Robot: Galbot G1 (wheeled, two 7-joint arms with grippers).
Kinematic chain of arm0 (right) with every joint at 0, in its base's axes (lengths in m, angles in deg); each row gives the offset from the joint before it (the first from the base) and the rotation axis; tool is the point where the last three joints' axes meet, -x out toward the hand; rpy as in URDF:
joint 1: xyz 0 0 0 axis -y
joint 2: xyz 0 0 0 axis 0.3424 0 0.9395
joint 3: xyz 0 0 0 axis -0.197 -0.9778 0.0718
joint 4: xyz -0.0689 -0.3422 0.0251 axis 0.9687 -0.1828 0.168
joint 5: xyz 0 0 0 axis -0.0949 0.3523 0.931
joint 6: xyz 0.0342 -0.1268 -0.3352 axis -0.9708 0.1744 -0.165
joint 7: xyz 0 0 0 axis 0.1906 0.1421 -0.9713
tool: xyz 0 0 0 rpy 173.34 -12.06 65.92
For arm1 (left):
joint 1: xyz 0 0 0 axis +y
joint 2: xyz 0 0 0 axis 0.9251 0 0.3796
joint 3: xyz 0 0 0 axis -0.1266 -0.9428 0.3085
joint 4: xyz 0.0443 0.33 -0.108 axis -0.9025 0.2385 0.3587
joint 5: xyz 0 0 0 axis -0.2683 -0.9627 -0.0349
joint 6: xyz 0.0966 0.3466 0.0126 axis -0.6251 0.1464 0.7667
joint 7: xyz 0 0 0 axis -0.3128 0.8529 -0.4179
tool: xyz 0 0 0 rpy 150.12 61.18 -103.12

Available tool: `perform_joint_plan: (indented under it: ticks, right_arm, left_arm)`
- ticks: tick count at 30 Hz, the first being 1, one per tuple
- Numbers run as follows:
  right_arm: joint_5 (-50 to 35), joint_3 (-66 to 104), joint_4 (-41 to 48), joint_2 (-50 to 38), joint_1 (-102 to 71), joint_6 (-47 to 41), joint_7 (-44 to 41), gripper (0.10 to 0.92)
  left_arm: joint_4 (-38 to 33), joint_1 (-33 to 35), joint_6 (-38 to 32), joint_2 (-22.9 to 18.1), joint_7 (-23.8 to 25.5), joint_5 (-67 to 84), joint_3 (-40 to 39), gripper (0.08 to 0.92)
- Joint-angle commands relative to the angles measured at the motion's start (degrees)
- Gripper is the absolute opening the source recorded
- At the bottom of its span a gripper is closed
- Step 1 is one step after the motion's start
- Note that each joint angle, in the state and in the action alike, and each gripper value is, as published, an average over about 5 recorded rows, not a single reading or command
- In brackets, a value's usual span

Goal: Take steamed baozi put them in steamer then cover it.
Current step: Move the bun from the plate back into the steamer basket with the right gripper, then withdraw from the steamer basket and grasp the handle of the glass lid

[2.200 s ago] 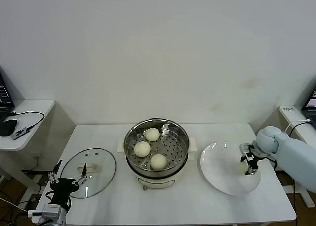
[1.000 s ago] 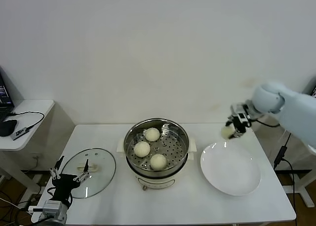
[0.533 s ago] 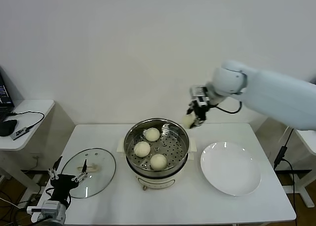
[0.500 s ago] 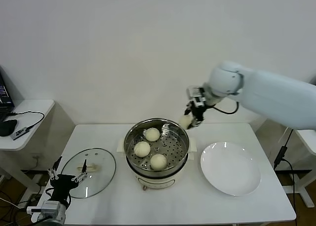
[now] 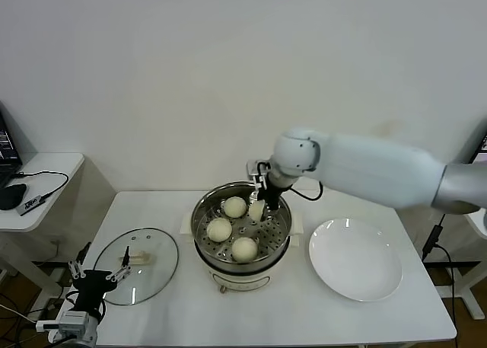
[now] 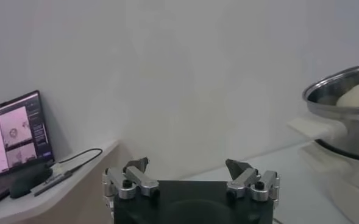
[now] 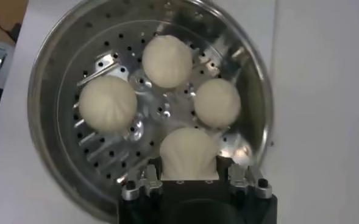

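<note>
The steel steamer [image 5: 204, 211] stands on its white cooker base at the table's middle. Three cream baozi lie on its perforated floor [image 5: 234, 207] [image 5: 219, 229] [image 5: 244, 249]. My right gripper [image 5: 258, 209] is shut on a fourth baozi [image 7: 189, 154] and holds it inside the steamer, over the right back part of the floor [image 7: 115, 143]. The glass cover [image 5: 137, 266] with its cream handle lies flat on the table to the left. My left gripper [image 5: 90, 278] is open and empty at the table's front left corner, next to the cover.
A white plate [image 5: 355, 258] lies bare to the right of the steamer. A side desk with a laptop and cables [image 5: 30, 188] stands at the far left. In the left wrist view the steamer's rim [image 6: 344, 91] shows to one side.
My right gripper carried the baozi from the plate up and leftward, then down into the steamer. The left arm shifted only slightly.
</note>
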Motion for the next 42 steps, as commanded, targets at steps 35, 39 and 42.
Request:
perform_joint_plan:
  ticks: [35, 39, 42]
  right_arm:
    - [-6.63, 28.85, -21.39, -25.39, -23.72, 2.70, 32.54, 0.823]
    - [-2.97, 46.65, -25.27, -31.78, -44.68, 15.29, 40.43, 0.823]
    - [0.59, 64.23, -27.40, -32.34, -63.52, 22.03, 43.10, 0.823]
  left_arm:
    - [0.82, -0.96, -0.64, -0.25, -0.12, -0.17, -1.02, 0.823]
    - [1.24, -1.12, -0.78, -0.33, -0.18, -0.44, -0.85, 0.823]
    - [1.45, -1.12, -0.95, -0.53, -0.18, -0.80, -0.87, 0.823]
